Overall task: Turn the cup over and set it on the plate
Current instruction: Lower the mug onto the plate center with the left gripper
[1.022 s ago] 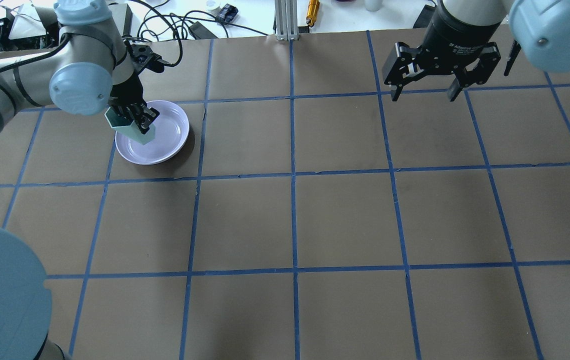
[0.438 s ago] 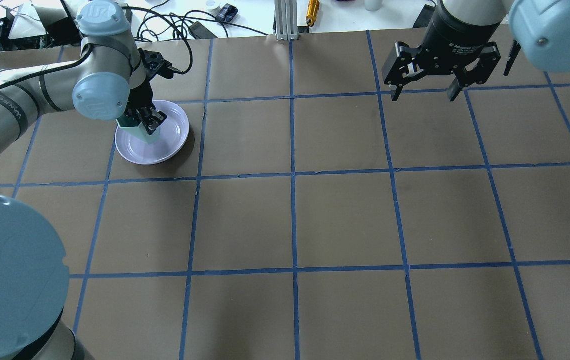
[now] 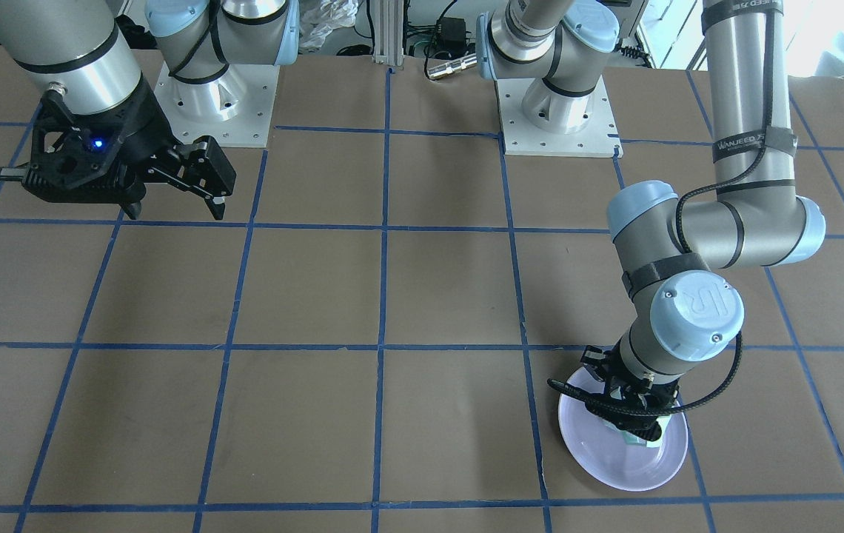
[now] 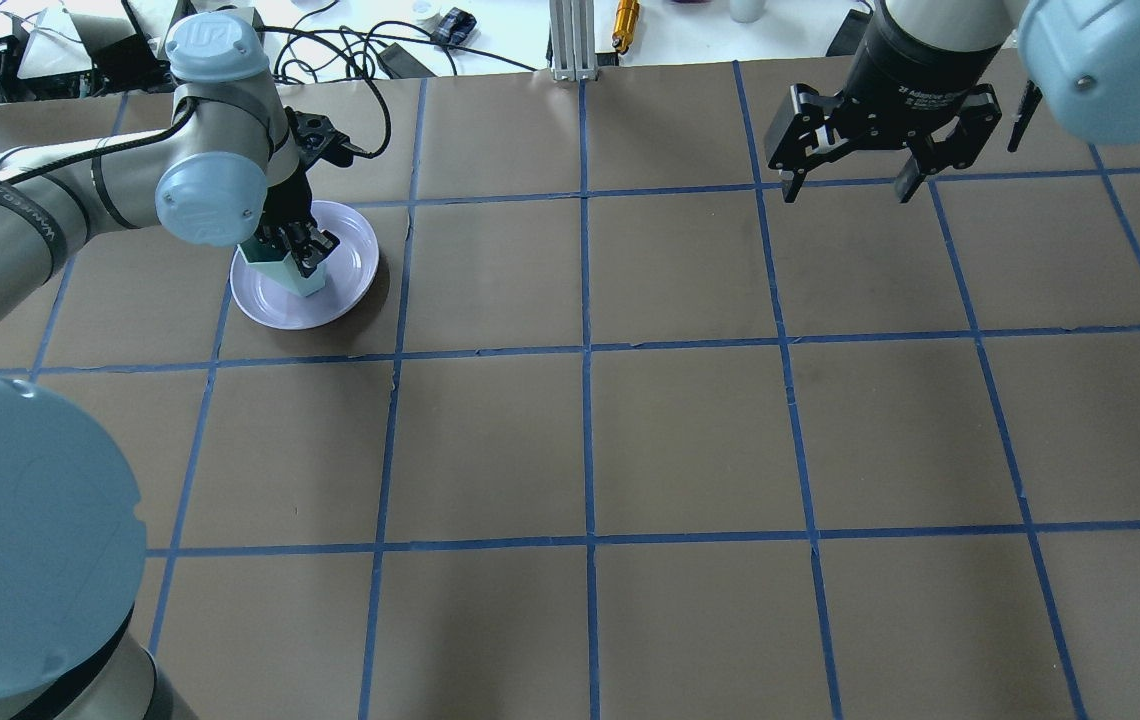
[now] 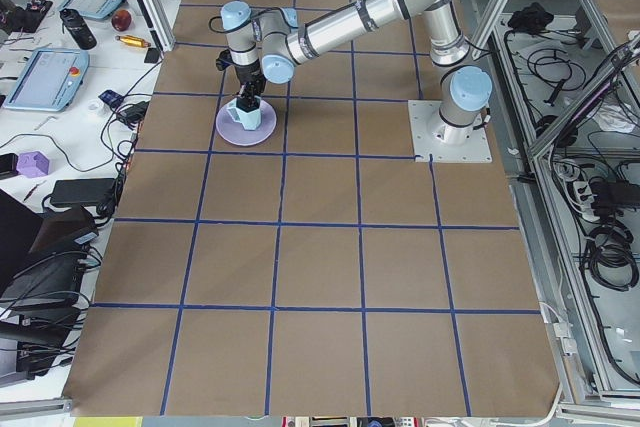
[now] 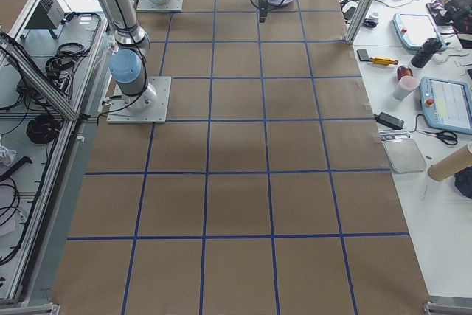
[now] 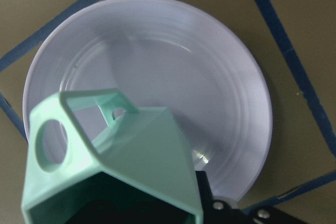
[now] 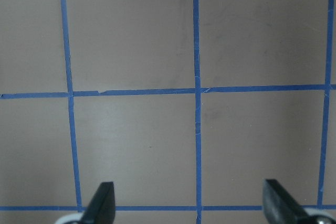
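Gripping the cup (image 7: pixel 121 166) by its wall at the rim, my left gripper (image 4: pixel 304 252) is clamped shut on it. The mouth is turned back toward the wrist and the base points away, down at the plate (image 7: pixel 210 72). The side walls have cut-out holes. Directly beneath the gripper lies the plate's inner floor; I cannot tell whether the base touches it. I judge the flip done and the placing step in hand. Next move: lower until the base seats flat, level the cup, spread the jaws, lift straight up. Far across the table (image 4: pixel 690 430), my right gripper (image 4: pixel 850 185) hangs wide apart, holding nothing.
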`<action>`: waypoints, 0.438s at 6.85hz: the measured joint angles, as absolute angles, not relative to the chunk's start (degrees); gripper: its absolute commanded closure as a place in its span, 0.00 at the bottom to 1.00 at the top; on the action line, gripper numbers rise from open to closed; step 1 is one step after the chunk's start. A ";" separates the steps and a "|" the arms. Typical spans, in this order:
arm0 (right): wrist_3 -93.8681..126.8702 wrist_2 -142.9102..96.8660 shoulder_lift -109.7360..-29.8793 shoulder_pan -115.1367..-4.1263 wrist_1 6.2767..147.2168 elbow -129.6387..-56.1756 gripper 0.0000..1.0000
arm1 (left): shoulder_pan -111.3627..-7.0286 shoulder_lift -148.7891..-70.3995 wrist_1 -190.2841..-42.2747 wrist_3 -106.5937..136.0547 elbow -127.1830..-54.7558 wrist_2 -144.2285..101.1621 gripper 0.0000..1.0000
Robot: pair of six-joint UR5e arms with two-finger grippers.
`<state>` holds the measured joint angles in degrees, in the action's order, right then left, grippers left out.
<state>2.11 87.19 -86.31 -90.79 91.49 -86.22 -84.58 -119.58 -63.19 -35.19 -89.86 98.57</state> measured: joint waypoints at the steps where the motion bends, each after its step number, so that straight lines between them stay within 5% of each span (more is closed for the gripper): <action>1: 2.11 87.19 -86.31 -90.79 91.49 -86.22 0.00 | -84.66 -119.56 -63.19 -35.20 -90.02 98.40 0.00; 3: 2.11 87.19 -86.31 -90.79 91.50 -86.22 0.00 | -85.05 -118.08 -63.49 -35.23 -90.25 98.03 0.00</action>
<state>2.11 87.19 -86.31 -90.79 91.50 -86.22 -85.05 -118.08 -63.49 -35.23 -90.25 98.03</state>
